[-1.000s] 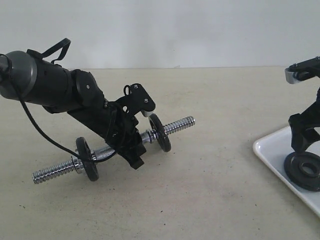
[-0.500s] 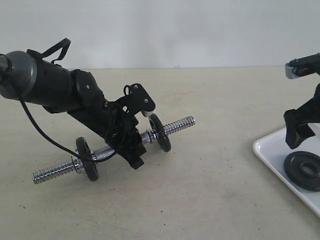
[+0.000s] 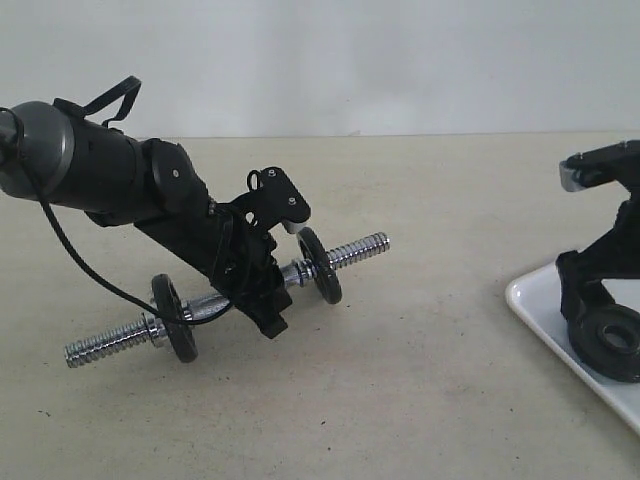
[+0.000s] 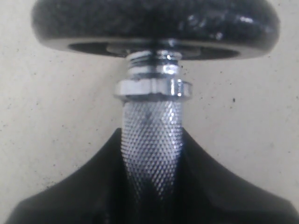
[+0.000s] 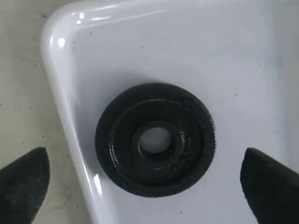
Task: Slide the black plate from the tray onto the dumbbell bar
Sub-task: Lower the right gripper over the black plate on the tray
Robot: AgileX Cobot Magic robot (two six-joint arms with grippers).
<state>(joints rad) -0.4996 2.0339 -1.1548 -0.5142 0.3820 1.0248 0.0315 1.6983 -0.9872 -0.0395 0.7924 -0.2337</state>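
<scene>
Black iron is all that the tray (image 5: 187,42) is seen to hold: one plate (image 5: 155,140), lying flat near a rounded corner, close beside the rim. Only part of the tray is shown, and nothing else is seen in it.

No part of the transfer proper has been done, since the plate has not been lifted. The right gripper (image 5: 147,184) is held over it with its fingers (image 5: 25,179) spread wide, one on either side of the plate and clear of it. One tip seems to lie outside the rim, though the angle makes that hard to settle.

The bar (image 3: 355,250) is clamped at its knurled middle by the left gripper (image 3: 262,300) and rests slantwise on the table (image 3: 420,400) on its discs, well apart from the tray. Two discs (image 3: 320,265) are already carried on it, each inboard of a threaded end, and a nut (image 4: 154,88) is seen against one.

Left to be done, by this showing: the plate must be gripped, raised, carried across and slid over a free end of the bar.
</scene>
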